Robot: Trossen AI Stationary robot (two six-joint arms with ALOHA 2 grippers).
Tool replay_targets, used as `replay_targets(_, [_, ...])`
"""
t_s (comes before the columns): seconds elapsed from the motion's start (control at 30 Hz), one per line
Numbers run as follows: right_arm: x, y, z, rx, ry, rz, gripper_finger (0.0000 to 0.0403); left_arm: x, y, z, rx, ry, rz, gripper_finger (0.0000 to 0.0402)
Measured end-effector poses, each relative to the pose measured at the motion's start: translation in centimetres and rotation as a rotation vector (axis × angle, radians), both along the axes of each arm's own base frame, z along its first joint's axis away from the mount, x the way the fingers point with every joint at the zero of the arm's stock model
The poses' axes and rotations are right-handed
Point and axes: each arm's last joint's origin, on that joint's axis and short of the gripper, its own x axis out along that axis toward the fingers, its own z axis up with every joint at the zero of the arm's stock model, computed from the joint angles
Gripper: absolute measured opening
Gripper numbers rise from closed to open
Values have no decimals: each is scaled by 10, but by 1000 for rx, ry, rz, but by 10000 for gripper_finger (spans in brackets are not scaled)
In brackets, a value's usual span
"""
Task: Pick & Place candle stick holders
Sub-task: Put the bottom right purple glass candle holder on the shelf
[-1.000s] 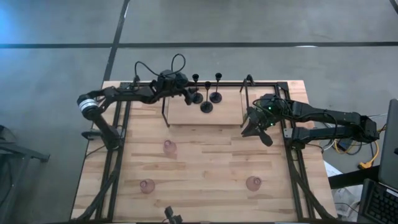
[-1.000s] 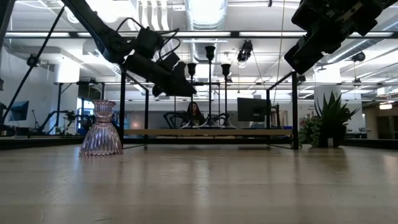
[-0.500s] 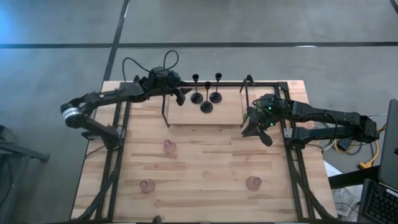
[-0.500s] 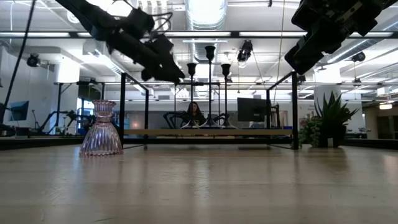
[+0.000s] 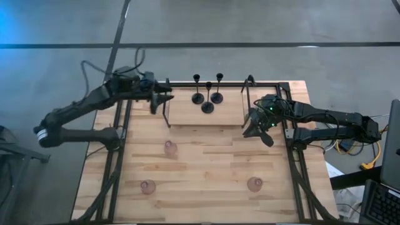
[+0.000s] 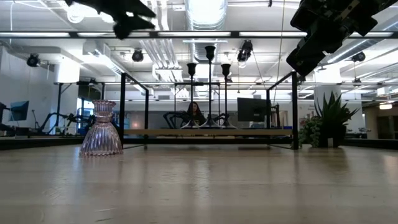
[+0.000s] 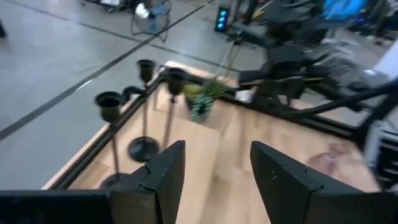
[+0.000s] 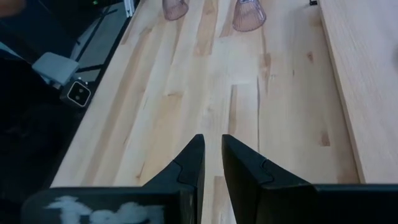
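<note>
i count three black holders (image 5: pixel 207 95) standing close together on the raised shelf (image 5: pixel 187 112) at the table's far edge, and three pink holders (image 5: pixel 170 148) spread well apart on the table (image 5: pixel 212 169). left gripper (image 5: pixel 164 98) hangs by the shelf's left end, jaws apart, empty. right gripper (image 5: pixel 250 130) hovers by its right end, jaws nearly together, empty.

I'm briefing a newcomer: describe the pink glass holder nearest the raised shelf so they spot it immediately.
On the wooden table, find the raised shelf carrying three black stemmed holders. In front of its left end stands the squat pink glass holder; the other two pink ones sit farther away, near the front edge.
</note>
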Motion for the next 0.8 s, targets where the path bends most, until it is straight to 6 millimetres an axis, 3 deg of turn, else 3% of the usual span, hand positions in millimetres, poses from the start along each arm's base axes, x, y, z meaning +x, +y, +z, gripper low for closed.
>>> replay_targets(0.23, [0, 6, 7, 38, 15, 5, 27, -36, -43, 6, -44, 10, -9, 186])
replay_targets(0.43, [3, 30, 22, 8, 7, 50, 9, -41, -68, -25, -88, 102, 39, 186])
replay_targets(0.67, [-13, 70, 29, -18, 283, -48, 8, -40, -91, -62, -152, 164, 64, 186])
replay_targets(0.8, [-22, 96, 37, 13, 334, -77, 8, -39, -99, -78, -160, 194, 98, 186])
